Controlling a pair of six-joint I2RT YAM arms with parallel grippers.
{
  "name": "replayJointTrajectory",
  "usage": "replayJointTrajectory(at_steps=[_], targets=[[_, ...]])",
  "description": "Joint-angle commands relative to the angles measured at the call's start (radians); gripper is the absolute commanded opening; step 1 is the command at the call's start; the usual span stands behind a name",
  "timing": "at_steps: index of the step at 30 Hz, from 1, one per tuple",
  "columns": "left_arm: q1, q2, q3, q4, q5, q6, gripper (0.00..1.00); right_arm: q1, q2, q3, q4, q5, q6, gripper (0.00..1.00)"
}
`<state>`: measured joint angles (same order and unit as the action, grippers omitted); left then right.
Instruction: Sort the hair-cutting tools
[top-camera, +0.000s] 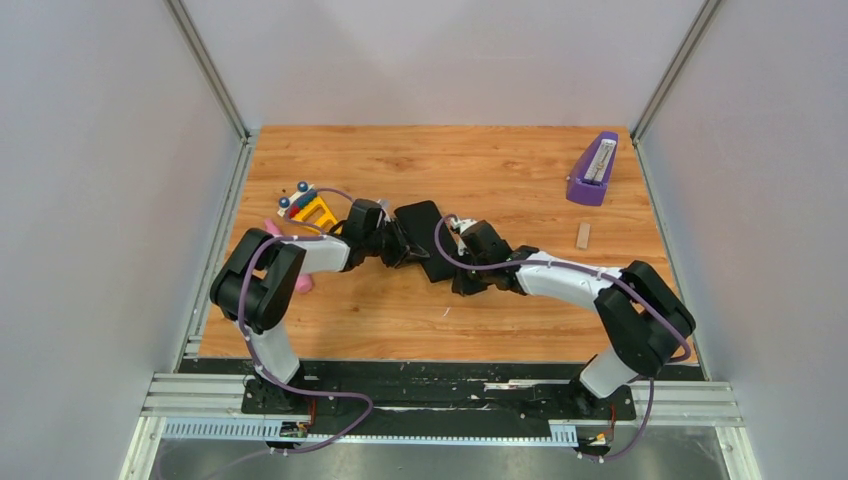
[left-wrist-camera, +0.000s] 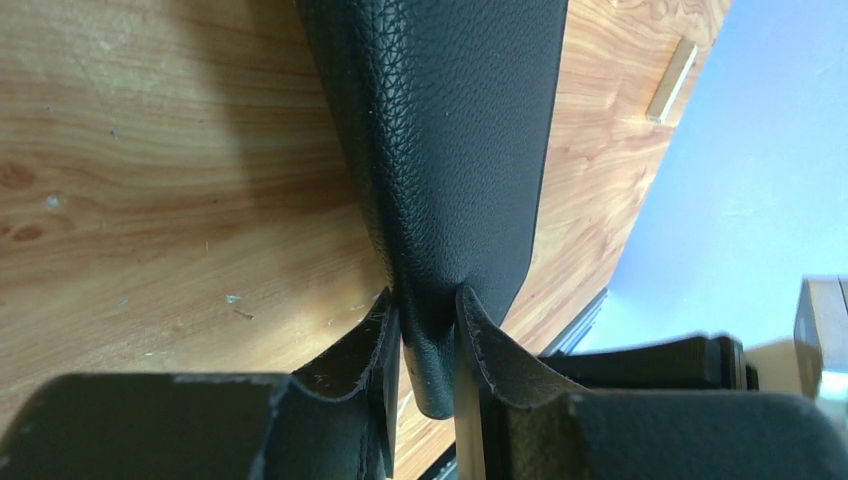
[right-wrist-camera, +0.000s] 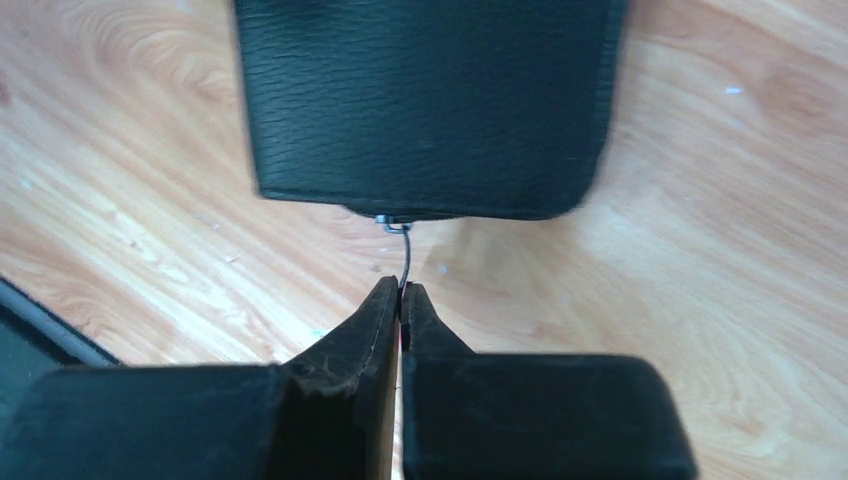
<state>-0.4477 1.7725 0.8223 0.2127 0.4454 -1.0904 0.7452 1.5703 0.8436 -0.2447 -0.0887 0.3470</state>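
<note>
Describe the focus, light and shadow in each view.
Top external: sharp and evenly lit, hardly any shadow on the table. Left wrist: case grain crisp, its shadow darkens the table at left, left gripper soft. Right wrist: table washed pale, case edges smeared, zip pull thin but legible at the right gripper.

Combs and scissors: not discernible in any view. A black grained zip case (top-camera: 425, 232) at mid-table is clamped along one edge by the left gripper (left-wrist-camera: 428, 300). Its zip pull (right-wrist-camera: 405, 250) is pinched by the right gripper (right-wrist-camera: 401, 290). Contents hidden.
</note>
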Motion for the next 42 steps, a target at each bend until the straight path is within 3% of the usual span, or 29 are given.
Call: replayJointTrajectory(at_steps=[1, 7, 8, 9, 14, 16, 19, 24, 29, 38, 42], targets=[[0.058, -0.009, 0.034, -0.073, -0.060, 0.138, 0.00, -0.129, 0.018, -0.043, -0.068, 0.024, 0.022, 0.00], [0.114, -0.015, 0.026, -0.090, -0.031, 0.159, 0.00, -0.198, 0.012, -0.052, -0.086, -0.012, 0.039, 0.00], [0.118, -0.015, 0.029, -0.091, -0.029, 0.163, 0.04, -0.196, 0.011, -0.042, -0.086, -0.032, 0.041, 0.00], [0.119, -0.015, 0.038, -0.092, -0.023, 0.171, 0.10, -0.192, 0.011, -0.032, -0.082, -0.053, 0.044, 0.00], [0.120, -0.048, 0.042, -0.099, -0.014, 0.172, 0.71, -0.136, 0.042, 0.056, -0.063, -0.139, 0.053, 0.00], [0.119, -0.083, 0.026, -0.122, -0.026, 0.175, 0.88, -0.107, 0.065, 0.104, -0.061, -0.172, 0.060, 0.00], [0.120, -0.149, -0.011, -0.192, -0.091, 0.179, 0.99, -0.054, 0.107, 0.188, -0.061, -0.211, 0.062, 0.00], [0.119, -0.334, -0.162, -0.241, -0.225, 0.113, 1.00, 0.043, 0.187, 0.306, -0.072, -0.210, 0.035, 0.00], [0.119, -0.454, -0.261, -0.238, -0.249, 0.038, 0.98, 0.064, 0.247, 0.370, -0.087, -0.239, 0.017, 0.00], [0.118, -0.396, -0.314, -0.087, -0.166, -0.087, 0.91, 0.084, 0.287, 0.434, -0.101, -0.258, 0.003, 0.00], [0.111, -0.365, -0.308, -0.058, -0.155, -0.091, 0.75, 0.085, 0.272, 0.420, -0.104, -0.251, 0.003, 0.00]])
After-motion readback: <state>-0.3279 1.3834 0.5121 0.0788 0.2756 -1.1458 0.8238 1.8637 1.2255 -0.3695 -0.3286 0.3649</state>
